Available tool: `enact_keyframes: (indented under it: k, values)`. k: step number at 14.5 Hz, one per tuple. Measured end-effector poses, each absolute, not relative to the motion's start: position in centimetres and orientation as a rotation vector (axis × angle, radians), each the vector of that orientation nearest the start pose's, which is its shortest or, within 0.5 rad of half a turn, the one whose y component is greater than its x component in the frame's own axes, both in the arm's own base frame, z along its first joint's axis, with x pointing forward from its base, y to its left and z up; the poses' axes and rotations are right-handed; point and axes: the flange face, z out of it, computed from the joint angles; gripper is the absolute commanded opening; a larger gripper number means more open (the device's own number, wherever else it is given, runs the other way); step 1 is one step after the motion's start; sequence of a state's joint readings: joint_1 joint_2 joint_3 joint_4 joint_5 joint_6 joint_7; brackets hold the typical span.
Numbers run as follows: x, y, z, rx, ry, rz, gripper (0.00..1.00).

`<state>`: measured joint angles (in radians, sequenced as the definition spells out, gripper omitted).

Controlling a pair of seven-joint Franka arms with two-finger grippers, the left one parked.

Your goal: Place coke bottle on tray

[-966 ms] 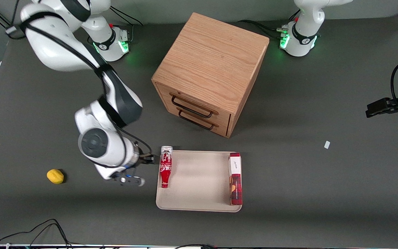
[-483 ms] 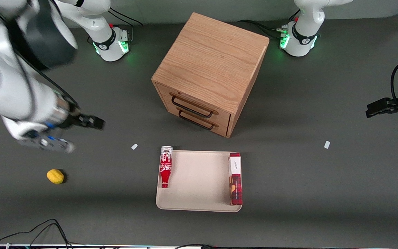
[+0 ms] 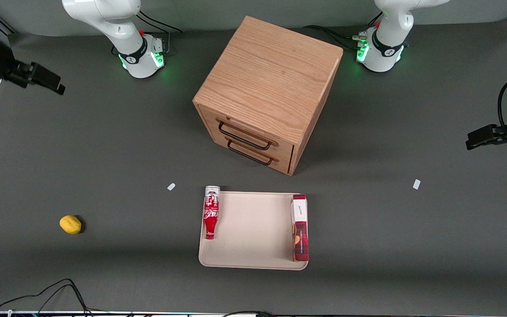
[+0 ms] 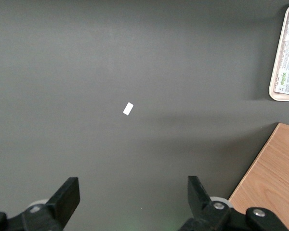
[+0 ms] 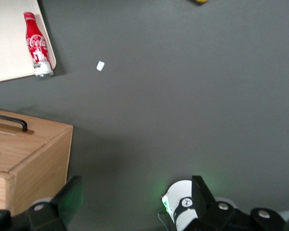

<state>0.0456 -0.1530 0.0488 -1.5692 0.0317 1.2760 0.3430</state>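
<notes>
The coke bottle (image 3: pixel 211 213) lies flat on the beige tray (image 3: pixel 253 229), along the rim at the working arm's end, its silvery end on the rim farthest from the camera. My right gripper (image 3: pixel 49 81) is open and empty. It is raised, far from the tray, at the working arm's end of the table and much farther from the camera than the bottle. In the right wrist view the bottle (image 5: pixel 36 43) and the tray (image 5: pixel 9 43) show well apart from the gripper (image 5: pixel 136 192), whose fingers (image 5: pixel 72 192) stand wide apart.
A red-and-white box (image 3: pixel 300 229) lies on the tray along the rim at the parked arm's end. A wooden drawer cabinet (image 3: pixel 266 88) stands farther from the camera than the tray. A yellow object (image 3: pixel 70 224) and two white scraps (image 3: pixel 171 186) (image 3: pixel 416 184) lie on the table.
My right gripper has pulled away from beside the bottle, rising and moving toward the working arm's end and farther from the camera. The bottle has stayed on the tray.
</notes>
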Motion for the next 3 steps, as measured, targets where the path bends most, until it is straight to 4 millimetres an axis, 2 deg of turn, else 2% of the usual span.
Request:
enact_keyframes:
  k: [1, 3]
  values:
    - [45.8, 5.1, 68.0, -3.120, 0.372, 0.217, 1.00]
    - [44.8, 5.4, 68.2, -3.123, 0.355, 0.198, 1.00]
